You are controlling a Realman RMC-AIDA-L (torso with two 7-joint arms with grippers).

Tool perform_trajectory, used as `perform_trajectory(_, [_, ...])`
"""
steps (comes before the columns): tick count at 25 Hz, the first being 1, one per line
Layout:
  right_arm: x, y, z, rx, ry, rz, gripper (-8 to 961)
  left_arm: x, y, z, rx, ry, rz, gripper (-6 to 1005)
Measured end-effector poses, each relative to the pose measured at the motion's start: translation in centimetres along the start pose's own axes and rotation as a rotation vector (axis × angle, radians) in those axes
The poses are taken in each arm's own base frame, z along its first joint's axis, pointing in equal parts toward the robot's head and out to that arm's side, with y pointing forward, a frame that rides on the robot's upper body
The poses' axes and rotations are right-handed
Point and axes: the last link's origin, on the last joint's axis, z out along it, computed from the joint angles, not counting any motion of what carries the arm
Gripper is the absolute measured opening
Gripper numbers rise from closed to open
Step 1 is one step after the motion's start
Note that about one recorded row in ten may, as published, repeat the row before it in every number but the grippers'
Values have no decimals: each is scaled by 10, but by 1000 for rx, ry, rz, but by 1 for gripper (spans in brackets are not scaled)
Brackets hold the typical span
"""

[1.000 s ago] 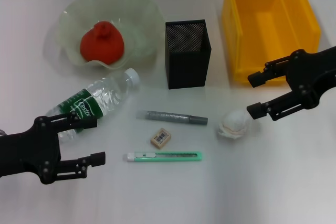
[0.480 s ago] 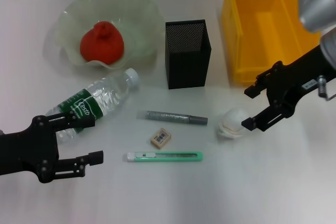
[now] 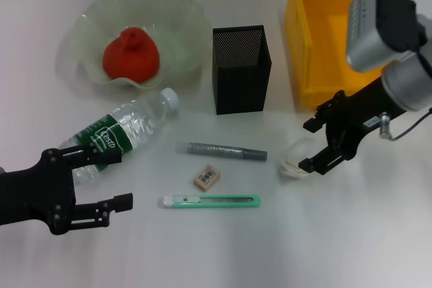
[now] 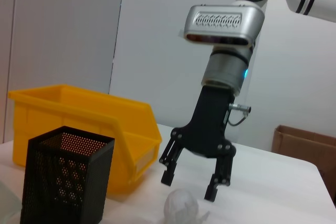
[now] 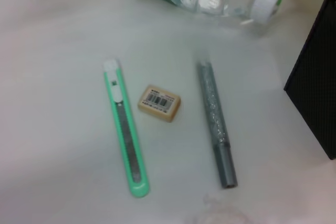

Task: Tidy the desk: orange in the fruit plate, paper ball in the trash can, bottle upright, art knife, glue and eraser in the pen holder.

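The left gripper [image 3: 101, 183] hovers at the near left of the desk [image 3: 351, 234], fingers spread and holding nothing, just near of the bottle's base. The bottle [image 3: 121, 133] lies on its side, long axis running from near left to far right, white cap pointing toward the holder. Far of it sits the plate [image 3: 175, 25] with the orange [image 3: 131, 55] already in it; the plate's wavy rim comes close to the bottle's cap.

In the middle, the black mesh holder [image 3: 241, 69] stands upright, mouth open to the top, with bare desk on its near side. Near of it lie three things in a loose stack of rows: the grey glue [image 3: 221, 150] lying left to right, its darker end to the right; the eraser [image 3: 206, 178] just near of it, apart from both neighbours; and the green knife [image 3: 210, 201], also lying left to right, its white end to the left.

To the right, the paper ball [image 3: 294, 160] rests on the desk. The right gripper [image 3: 312, 145] is over it, fingers open; contact is unclear. Far of it stands the yellow bin [image 3: 324, 32], its near wall close behind the gripper. The near right of the desk is open.
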Motion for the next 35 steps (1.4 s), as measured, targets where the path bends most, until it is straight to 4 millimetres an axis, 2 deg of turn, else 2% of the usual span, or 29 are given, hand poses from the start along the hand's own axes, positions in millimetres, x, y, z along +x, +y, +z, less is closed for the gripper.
perform_trajectory(7, [3,-3,15,18,9,2,652,0,0,-1,4,1,-1,785])
perform_trajectory(22, [6,-2,20,11,10,16,643,1,-2,-3,12,4,3,785])
perform_trajectory(27, [1,0,10,-13,-56,37,493,2,-2,-4,19,9,5,785])
perform_trajectory(31, [5,1,-12,-39,-182,70,494,2,-3,-5,24,15,5,785])
perform_trajectory(35, [20,6,-22,-53,-345,76,499,4,-4,-6,37,25,10,785])
